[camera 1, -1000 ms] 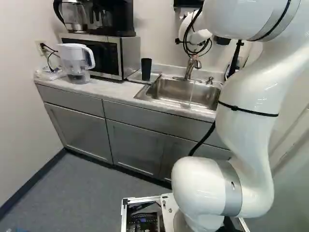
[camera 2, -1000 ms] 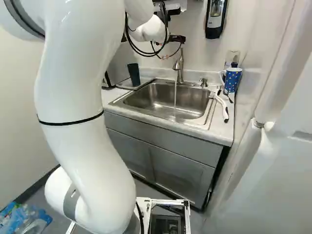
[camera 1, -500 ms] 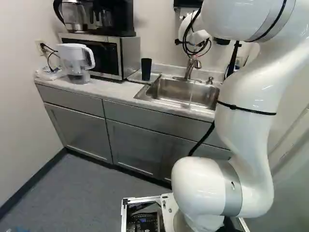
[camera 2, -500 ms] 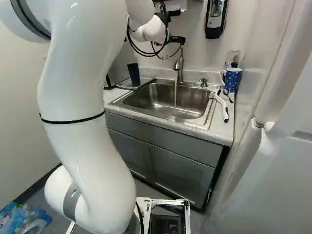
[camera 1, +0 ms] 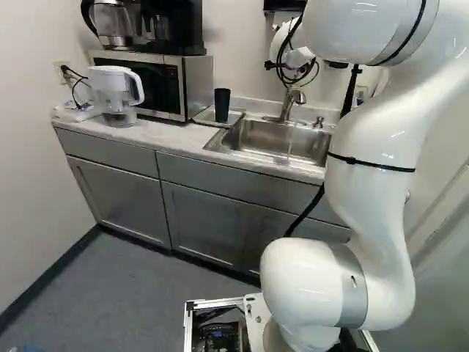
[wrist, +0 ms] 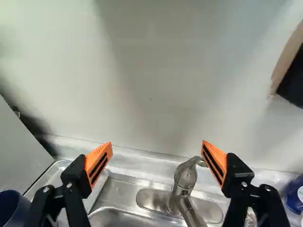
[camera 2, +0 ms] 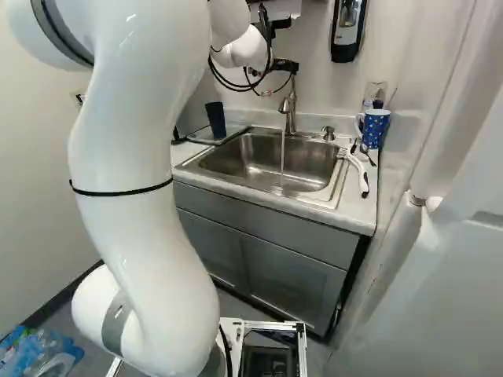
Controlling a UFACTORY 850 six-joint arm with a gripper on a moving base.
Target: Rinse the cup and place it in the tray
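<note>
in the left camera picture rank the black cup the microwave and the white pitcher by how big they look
1. Microwave
2. White pitcher
3. Black cup

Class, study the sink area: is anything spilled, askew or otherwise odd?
One oddity: water runs from the faucet into the sink with nothing under the stream, while the dark tumbler stands upright on the tray beside it. I see no spill or damage.

White arm point(camera 1: 370, 202) bent upward, its 2 jaws wide apart.
</note>
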